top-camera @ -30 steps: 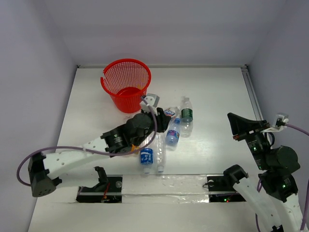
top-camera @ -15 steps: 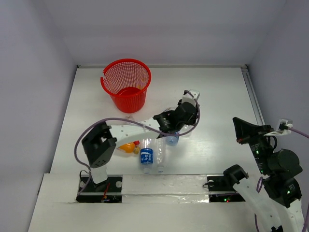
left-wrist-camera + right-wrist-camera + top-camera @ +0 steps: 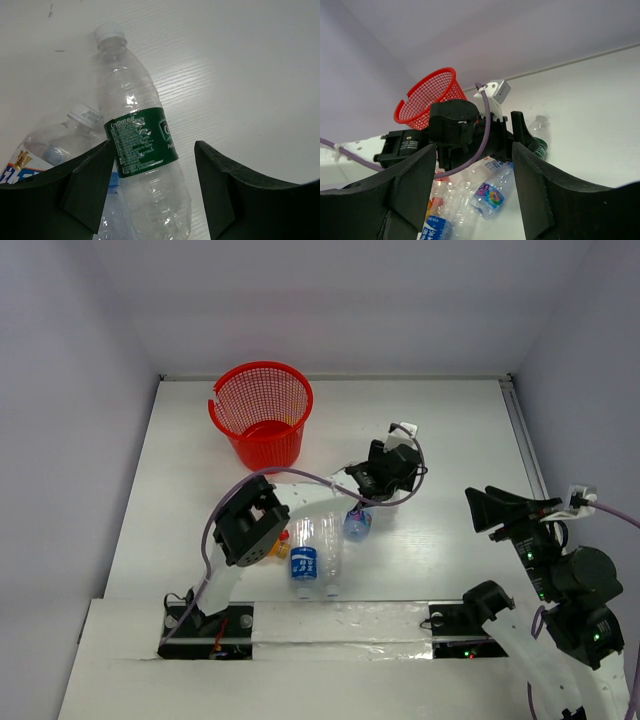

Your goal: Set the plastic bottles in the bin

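One basket, red, stands at the upper left of the surface. At least six bottles can be counted:
- one green-label bottle
- one white-capped bottle just left of it
- one blue-band bottle
- one blue-label bottle
- one clear bottle
- one orange bottle, mostly hidden

There are two arms and two claws: the left claw and the right claw.

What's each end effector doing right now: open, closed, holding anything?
Left end effector: open, straddling the green-label bottle, not gripping it.
Right end effector: open, holding nothing.
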`<state>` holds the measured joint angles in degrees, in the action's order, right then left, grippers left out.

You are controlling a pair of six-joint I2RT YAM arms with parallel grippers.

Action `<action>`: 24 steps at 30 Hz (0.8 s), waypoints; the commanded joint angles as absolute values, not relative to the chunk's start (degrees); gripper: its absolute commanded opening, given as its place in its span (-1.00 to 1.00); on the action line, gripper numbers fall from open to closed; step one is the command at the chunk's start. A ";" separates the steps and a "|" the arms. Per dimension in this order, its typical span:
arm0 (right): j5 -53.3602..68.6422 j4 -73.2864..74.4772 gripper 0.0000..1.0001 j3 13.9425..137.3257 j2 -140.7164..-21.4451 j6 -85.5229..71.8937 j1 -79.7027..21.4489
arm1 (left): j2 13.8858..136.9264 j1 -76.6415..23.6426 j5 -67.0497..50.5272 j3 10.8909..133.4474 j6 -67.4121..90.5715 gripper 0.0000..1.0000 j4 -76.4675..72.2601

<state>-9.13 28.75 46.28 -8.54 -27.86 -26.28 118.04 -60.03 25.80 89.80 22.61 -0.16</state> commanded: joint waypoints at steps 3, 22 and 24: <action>-6.68 26.90 0.35 45.97 -9.23 -27.16 -26.46 | 119.35 -59.77 29.62 93.25 22.85 0.29 -0.09; -5.27 26.37 0.50 45.70 -9.93 -27.33 -26.46 | 130.25 -57.57 22.86 102.65 21.89 0.32 3.87; -4.92 26.54 0.50 45.88 -9.93 -27.33 -26.46 | 130.78 -57.57 21.80 103.36 21.88 0.35 3.78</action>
